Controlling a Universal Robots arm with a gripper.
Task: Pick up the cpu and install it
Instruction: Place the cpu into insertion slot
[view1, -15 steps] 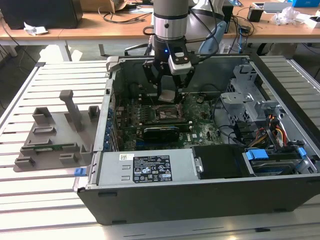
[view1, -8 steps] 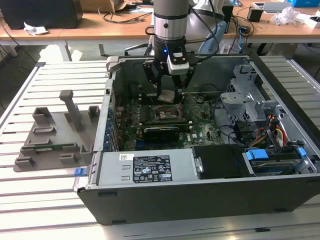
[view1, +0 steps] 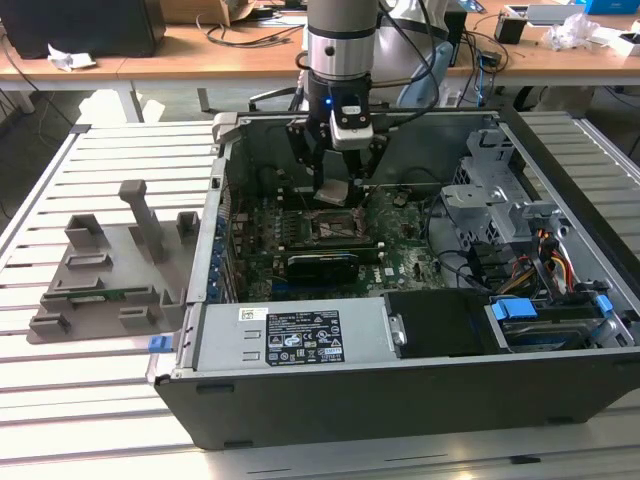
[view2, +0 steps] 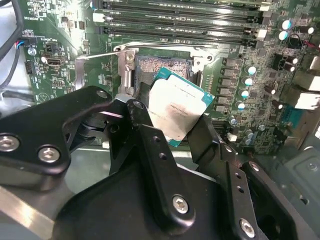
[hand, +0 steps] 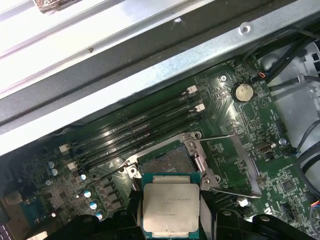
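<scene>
Gripper (view1: 333, 192) is clamped on the cpu (view2: 177, 107), pinching two opposite edges, and I have it hanging inside the open computer case (view1: 420, 410), above the motherboard (view1: 405, 245). From the gripper in the exterior view, the drive cage (view1: 490, 190) stands well apart at three o'clock, the long black card (view1: 322, 266) near at six, and the open socket (view1: 330, 226) just beneath, also toward six. Its load plate (hand: 246, 162) is swung clear, so I judge nothing blocks the way down; the chip looks slightly tilted
</scene>
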